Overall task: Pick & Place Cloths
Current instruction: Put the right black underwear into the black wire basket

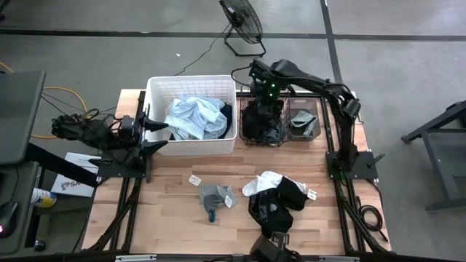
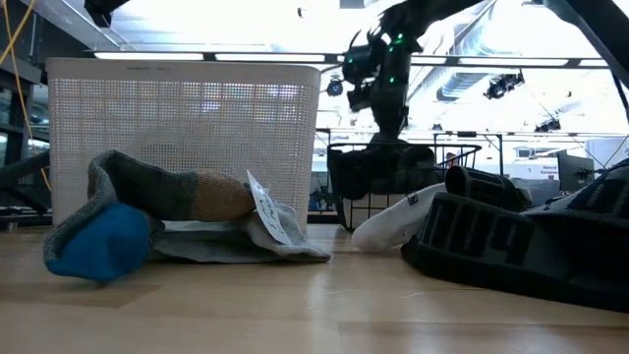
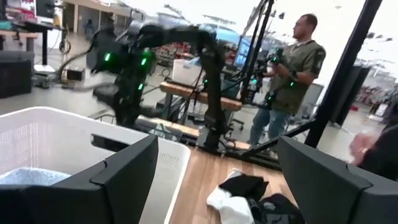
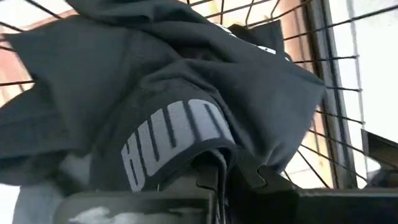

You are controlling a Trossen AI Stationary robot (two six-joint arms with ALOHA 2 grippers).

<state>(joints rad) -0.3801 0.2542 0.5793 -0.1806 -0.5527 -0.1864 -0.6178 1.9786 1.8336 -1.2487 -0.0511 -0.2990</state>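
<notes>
My right gripper hangs over the left compartment of the black wire basket, shut on a black cloth with grey lettering on its band. A grey cloth lies in the basket's right compartment. Light blue cloths fill the white tub. On the table lie a grey and blue cloth with a white tag and a black and white heap. My left gripper waits open at the tub's left wall. My right gripper holds the black cloth by a fold next to its lettered band, pinched between the two fingers, coming from above and pointing down. The cloth bunches around the fingers, and its lower part rests in the basket's left compartment.
A floor fan stands beyond the table's far edge. People stand in the room behind the table. Bare wood shows left of the grey cloth. A monitor and cables sit off the table's left side.
</notes>
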